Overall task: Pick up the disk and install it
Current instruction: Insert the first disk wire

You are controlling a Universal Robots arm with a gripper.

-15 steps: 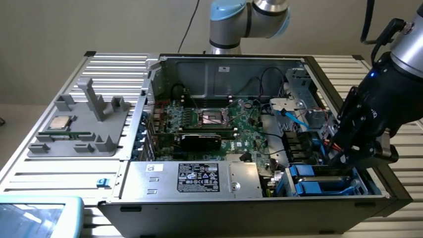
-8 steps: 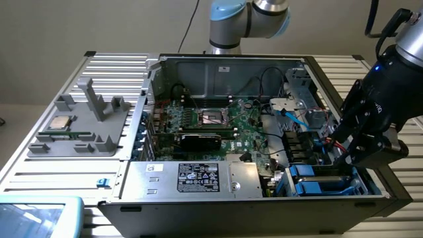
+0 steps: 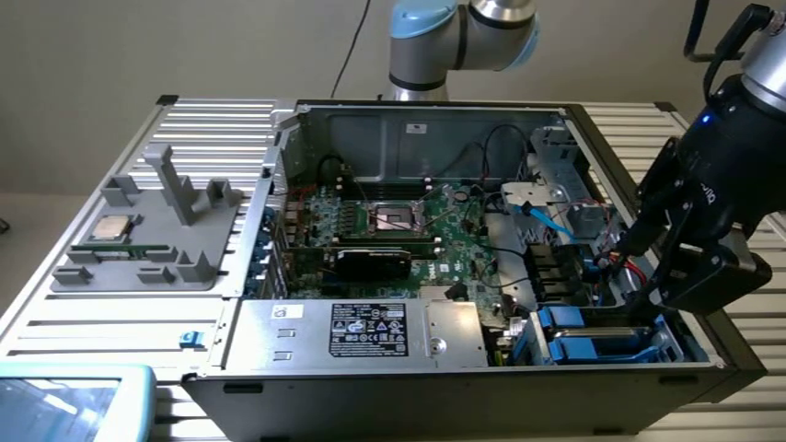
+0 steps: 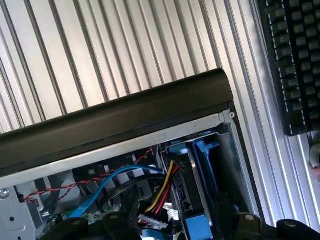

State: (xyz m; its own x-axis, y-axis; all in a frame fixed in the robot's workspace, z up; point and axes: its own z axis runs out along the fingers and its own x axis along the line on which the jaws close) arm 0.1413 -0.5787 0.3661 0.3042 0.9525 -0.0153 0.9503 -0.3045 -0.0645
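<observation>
One disk [image 3: 595,343], blue-railed, sits inside the open computer case [image 3: 406,396] at its near corner toward the exterior view's right, on the ribbed table [image 3: 74,333], with the tool [image 3: 651,304] reaching down over it, spread wide and gripping nothing.

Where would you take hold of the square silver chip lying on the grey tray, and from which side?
Probably grip the chip by two opposite edges, coming straight down from above: it lies flat on the grey tray, its top face open, and upright posts stand close on the exterior view's right.
</observation>
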